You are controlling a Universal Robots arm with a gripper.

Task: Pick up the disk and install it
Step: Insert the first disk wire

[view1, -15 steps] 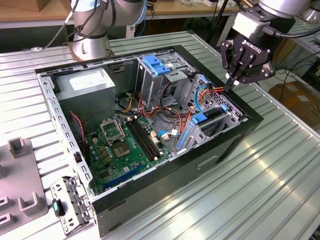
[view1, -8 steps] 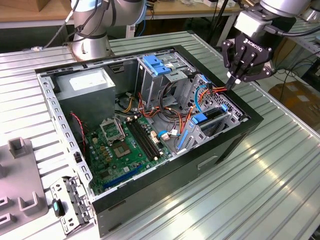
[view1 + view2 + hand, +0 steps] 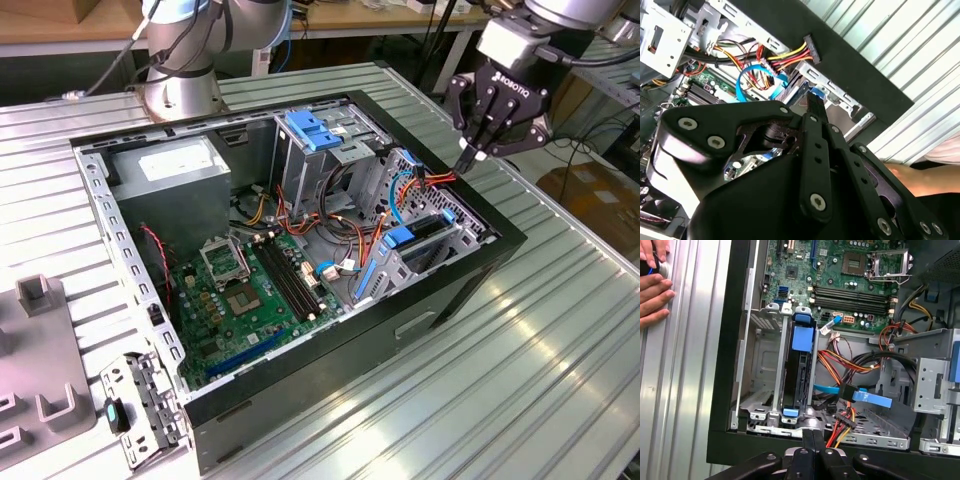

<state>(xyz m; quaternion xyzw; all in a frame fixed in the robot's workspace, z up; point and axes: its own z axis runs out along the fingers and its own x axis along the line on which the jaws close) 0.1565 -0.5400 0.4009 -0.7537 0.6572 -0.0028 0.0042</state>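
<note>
The disk (image 3: 799, 365) stands on edge in a slot of the grey drive cage (image 3: 760, 370) at the case's corner. Blue rails and a blue tab run along its exposed side. In the exterior view the disk (image 3: 418, 233) sits low in the cage on the exterior view's right. My gripper (image 3: 467, 159) hovers above the black case wall just beyond the cage, fingers shut with nothing between them. In both wrist views the gripper (image 3: 812, 436) (image 3: 813, 101) points down at the cage's end, close to a loose power connector (image 3: 844, 419) and a blue data cable (image 3: 865, 396).
The open computer case (image 3: 470, 275) lies on a ribbed metal table. Inside are a motherboard (image 3: 250, 285), a grey power supply box (image 3: 175, 170) and a blue slotted bracket (image 3: 315, 130). A person's hand (image 3: 652, 290) rests on the table beside the case. Grey fixtures (image 3: 40, 340) stand on the exterior view's left.
</note>
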